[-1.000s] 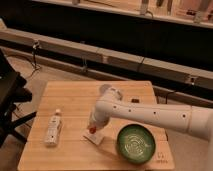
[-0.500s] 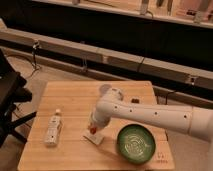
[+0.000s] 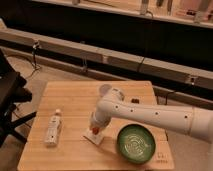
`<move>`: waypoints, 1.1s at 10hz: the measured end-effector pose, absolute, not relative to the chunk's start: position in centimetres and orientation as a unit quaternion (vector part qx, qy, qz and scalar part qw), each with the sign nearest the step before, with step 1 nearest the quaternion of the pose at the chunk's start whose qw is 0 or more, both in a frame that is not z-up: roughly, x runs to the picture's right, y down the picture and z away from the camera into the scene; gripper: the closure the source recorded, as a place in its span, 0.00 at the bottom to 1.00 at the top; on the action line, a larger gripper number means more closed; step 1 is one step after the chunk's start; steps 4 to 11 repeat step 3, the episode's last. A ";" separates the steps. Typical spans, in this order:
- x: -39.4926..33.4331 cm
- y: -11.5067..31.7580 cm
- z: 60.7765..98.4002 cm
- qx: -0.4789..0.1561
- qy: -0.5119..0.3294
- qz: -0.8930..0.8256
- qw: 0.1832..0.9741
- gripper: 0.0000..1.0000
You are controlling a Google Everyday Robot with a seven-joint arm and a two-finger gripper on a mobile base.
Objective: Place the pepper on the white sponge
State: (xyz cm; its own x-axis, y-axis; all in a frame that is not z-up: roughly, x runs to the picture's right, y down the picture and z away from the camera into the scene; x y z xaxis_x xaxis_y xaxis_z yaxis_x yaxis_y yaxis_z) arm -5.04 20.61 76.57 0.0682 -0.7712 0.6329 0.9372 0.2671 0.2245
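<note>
One pepper [image 3: 96,129] under the gripper [image 3: 95,127], over the white sponge [image 3: 94,136].

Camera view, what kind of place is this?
Probably a lab or workshop: a wooden table set before a long dark bench with cables. The gripper hangs over the white sponge, between a green bowl and a bottle.
</note>
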 end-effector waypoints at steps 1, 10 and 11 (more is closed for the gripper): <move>-5.0 20.7 76.6 -0.122 -0.339 -0.593 0.720 0.53; -5.0 20.7 76.6 -0.122 -0.341 -0.593 0.720 0.53; -5.0 20.7 76.6 -0.122 -0.341 -0.593 0.720 0.53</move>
